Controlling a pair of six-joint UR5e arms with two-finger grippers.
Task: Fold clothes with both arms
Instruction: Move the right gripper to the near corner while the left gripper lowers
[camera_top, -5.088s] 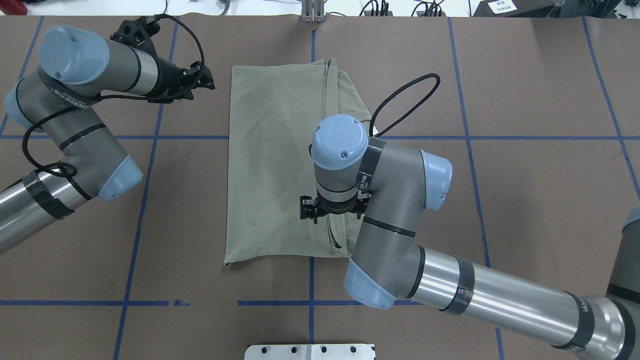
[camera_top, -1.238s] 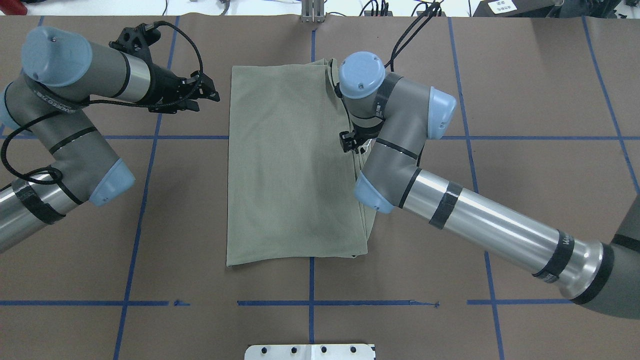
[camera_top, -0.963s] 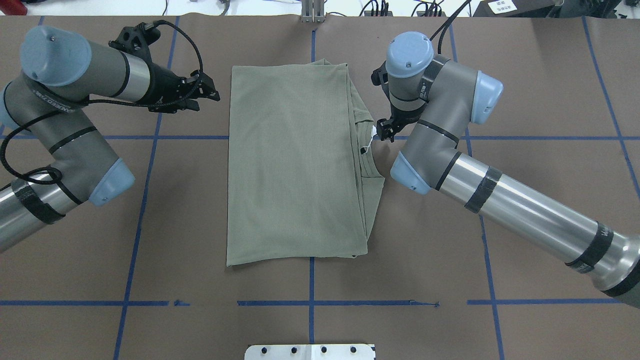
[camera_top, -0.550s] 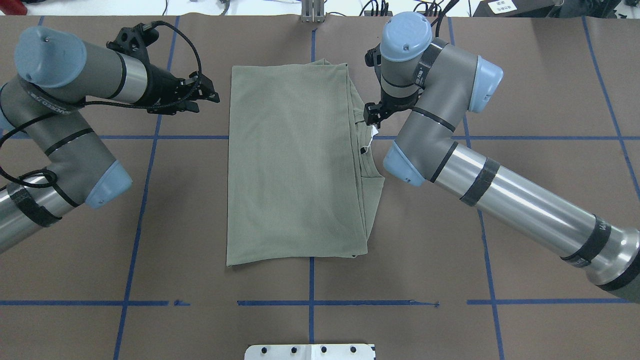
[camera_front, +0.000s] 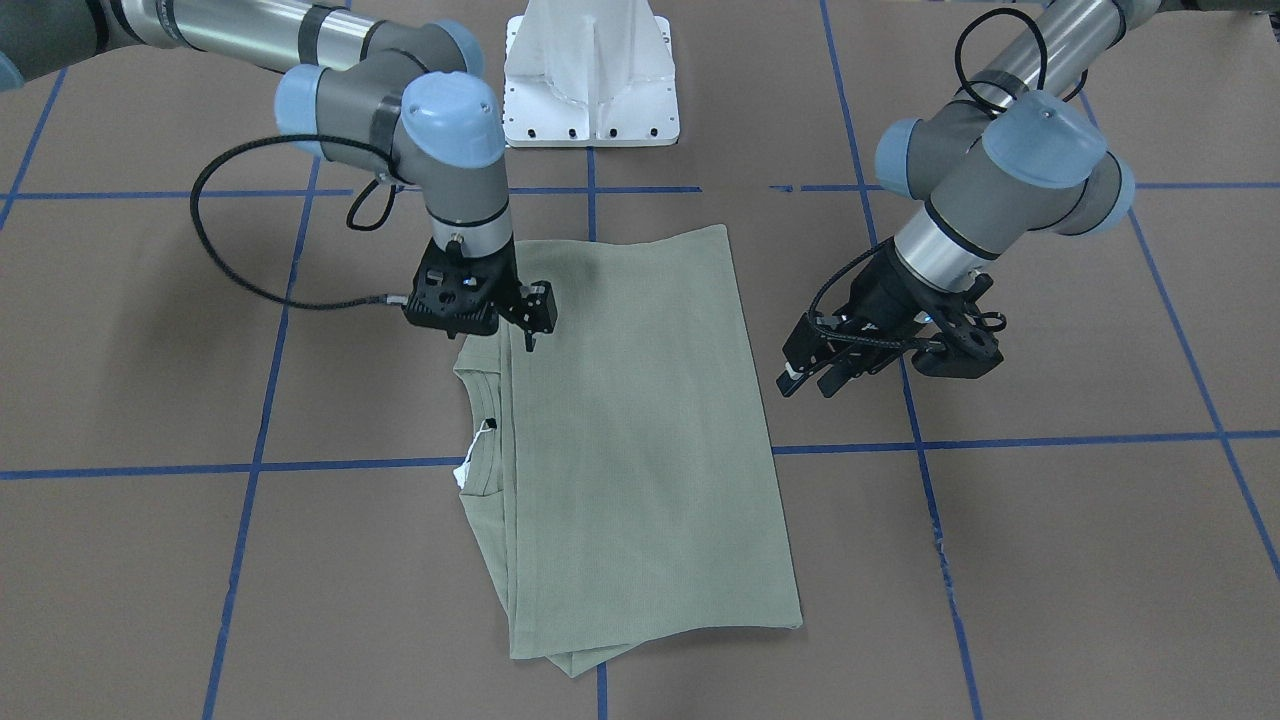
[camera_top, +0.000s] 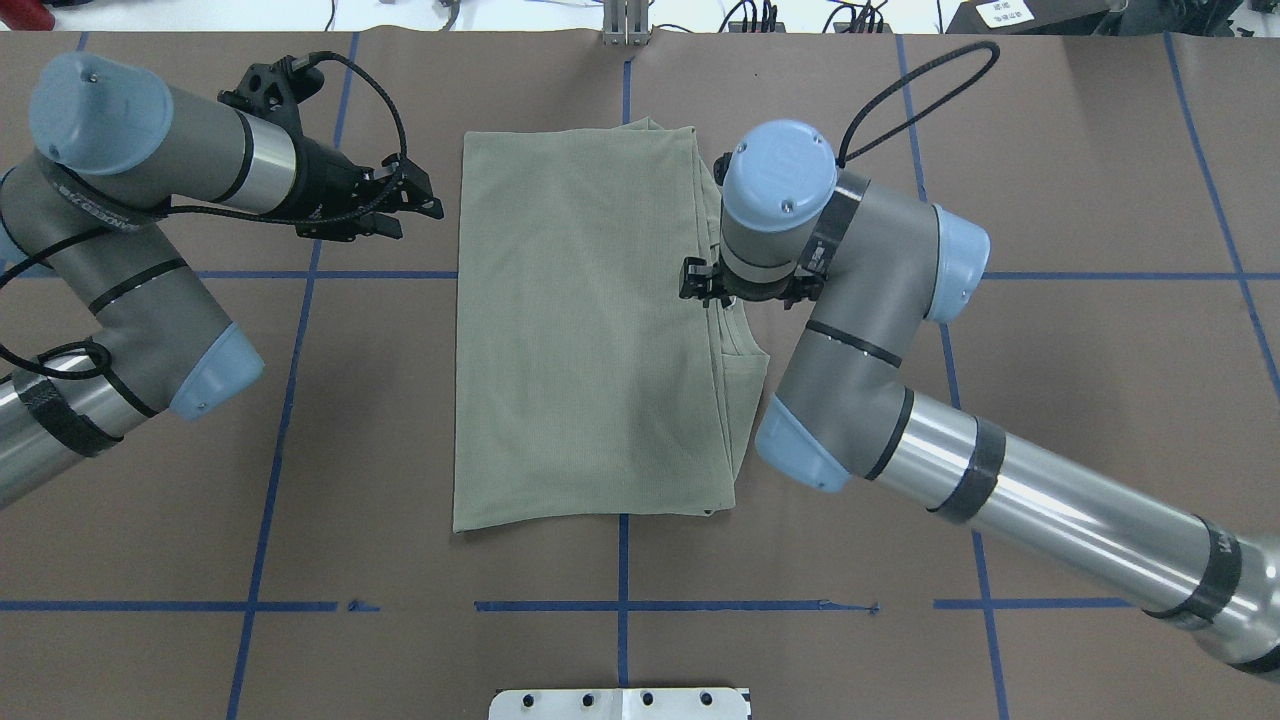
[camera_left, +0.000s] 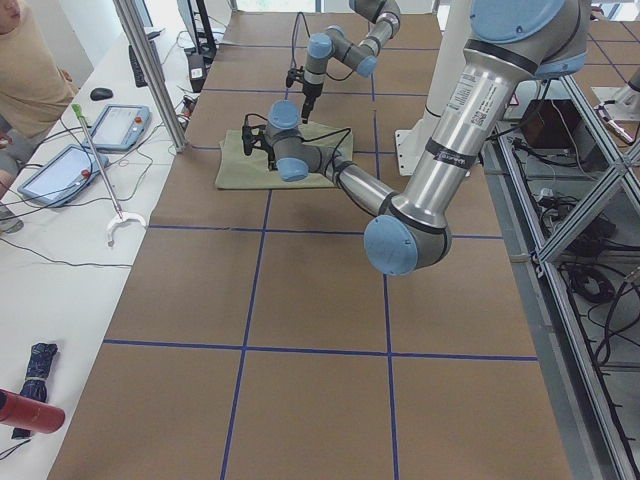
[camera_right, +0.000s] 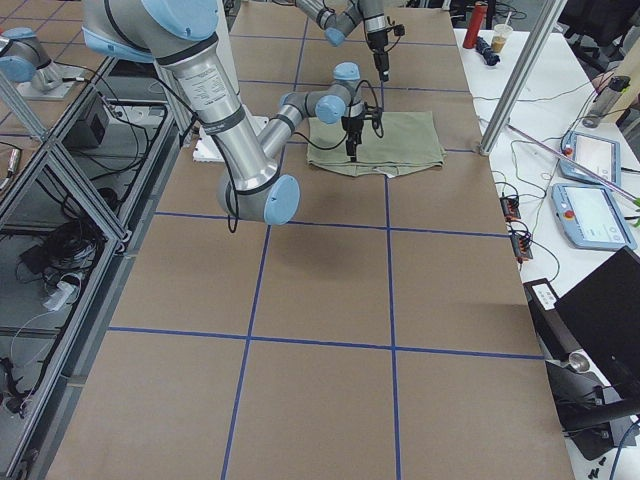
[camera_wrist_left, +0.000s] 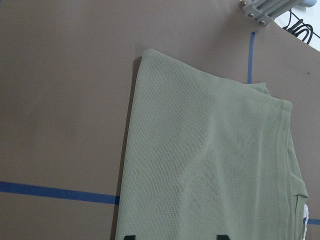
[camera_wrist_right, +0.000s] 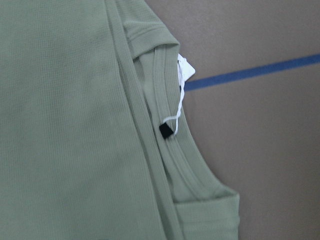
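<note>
- Pale sage-green folded knit shirt lies flat on brown tabletop, under R gripper, at neckline edge.
- R gripper: spread wide.
- L gripper: fingers apart, empty, near shirt's side.

no text can be read for certain. the left arm wears a black band whose white lettering is too blurred. the shirt has a white tag with no legible print.
</note>
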